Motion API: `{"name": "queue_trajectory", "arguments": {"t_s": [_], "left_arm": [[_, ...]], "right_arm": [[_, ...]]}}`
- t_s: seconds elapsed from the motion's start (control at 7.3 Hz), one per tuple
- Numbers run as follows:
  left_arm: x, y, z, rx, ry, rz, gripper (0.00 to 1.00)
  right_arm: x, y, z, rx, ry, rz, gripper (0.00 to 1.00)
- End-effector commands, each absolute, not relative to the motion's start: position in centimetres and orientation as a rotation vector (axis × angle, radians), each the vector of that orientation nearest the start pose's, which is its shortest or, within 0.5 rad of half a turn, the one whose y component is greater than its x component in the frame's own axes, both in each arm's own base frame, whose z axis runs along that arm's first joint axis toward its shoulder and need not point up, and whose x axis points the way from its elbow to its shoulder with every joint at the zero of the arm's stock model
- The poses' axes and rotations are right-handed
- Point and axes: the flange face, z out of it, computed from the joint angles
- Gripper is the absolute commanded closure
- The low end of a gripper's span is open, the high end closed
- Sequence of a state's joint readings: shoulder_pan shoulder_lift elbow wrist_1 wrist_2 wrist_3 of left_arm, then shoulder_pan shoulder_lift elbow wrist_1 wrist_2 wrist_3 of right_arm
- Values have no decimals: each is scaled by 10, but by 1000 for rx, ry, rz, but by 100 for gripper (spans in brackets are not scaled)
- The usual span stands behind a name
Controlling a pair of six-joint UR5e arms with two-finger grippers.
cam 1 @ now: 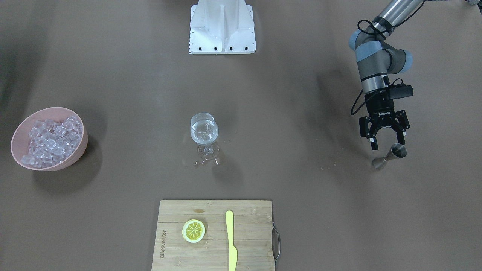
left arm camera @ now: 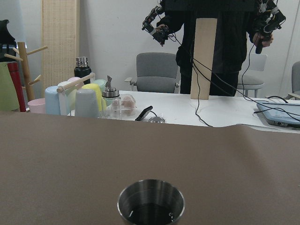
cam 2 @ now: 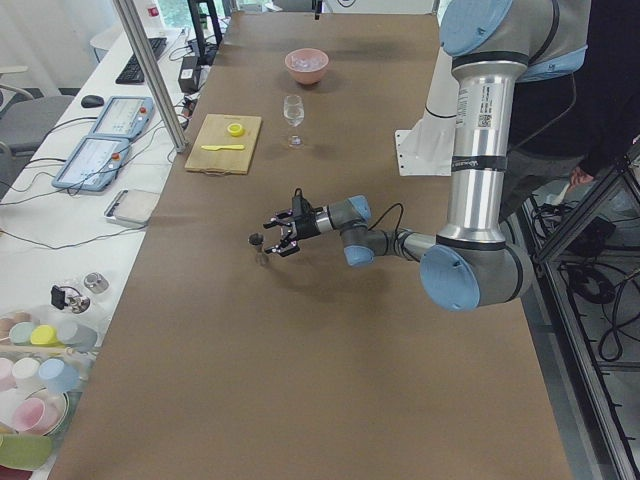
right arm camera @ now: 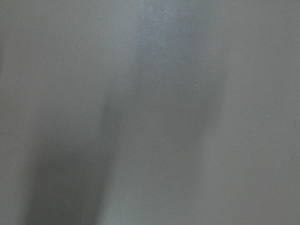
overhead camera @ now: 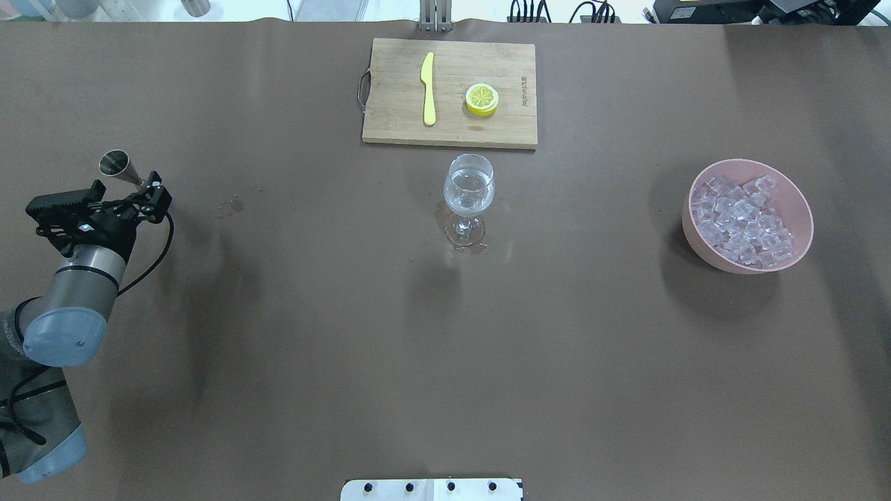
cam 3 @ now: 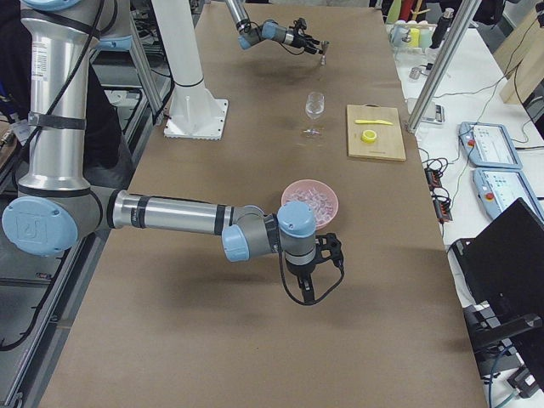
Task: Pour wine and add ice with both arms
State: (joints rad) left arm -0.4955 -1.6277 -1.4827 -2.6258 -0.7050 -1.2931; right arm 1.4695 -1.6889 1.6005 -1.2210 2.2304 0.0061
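Note:
A wine glass (cam 1: 203, 131) with a little clear wine stands mid-table; it also shows in the overhead view (overhead camera: 468, 191). A pink bowl (cam 1: 81, 148) holds a heap of clear ice cubes (cam 1: 51, 141), also seen from overhead (overhead camera: 741, 219). My left gripper (cam 1: 388, 142) is open, its fingers spread just short of a steel jigger (cam 1: 391, 154) that stands on the table. The jigger's rim fills the bottom of the left wrist view (left arm camera: 151, 202). My right gripper (cam 3: 308, 270) shows only in the exterior right view, low over the table near the bowl; it is open.
A wooden cutting board (cam 1: 248, 248) with a lemon slice (cam 1: 194, 230) and a yellow knife (cam 1: 231, 241) lies at the operators' edge. The white robot base (cam 1: 222, 28) stands opposite. Small drops lie around the glass foot (overhead camera: 465, 240). The right wrist view shows only brown table.

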Motion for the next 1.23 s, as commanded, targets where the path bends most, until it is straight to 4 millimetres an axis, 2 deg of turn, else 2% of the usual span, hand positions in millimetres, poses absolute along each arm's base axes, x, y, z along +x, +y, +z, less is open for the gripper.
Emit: {"name": "queue_trajectory", "arguments": {"t_s": [0.0,0.14,0.27,0.55,0.69,1.1], "left_arm": [[369,-437,558,1097,582,-625,2],[369,-437,567,1095,582,-624,2],[375,-441,563,1098,587,-627,2],[373,-448,571,1094,568,-630,2],[374,-451,567,1097,571,-636,2],[364,-459,576,1101,543,-650,2]], "right_arm": [[26,-462,669,217,-669,-178,0],[26,-462,669,217,-671,-178,0],[25,-463,668,219,-671,-178,0],[25,-463,668,219,-671,-178,0],[25,-463,667,220,-671,-179,0],[25,-464,666,223,-671,-180,0]]}}
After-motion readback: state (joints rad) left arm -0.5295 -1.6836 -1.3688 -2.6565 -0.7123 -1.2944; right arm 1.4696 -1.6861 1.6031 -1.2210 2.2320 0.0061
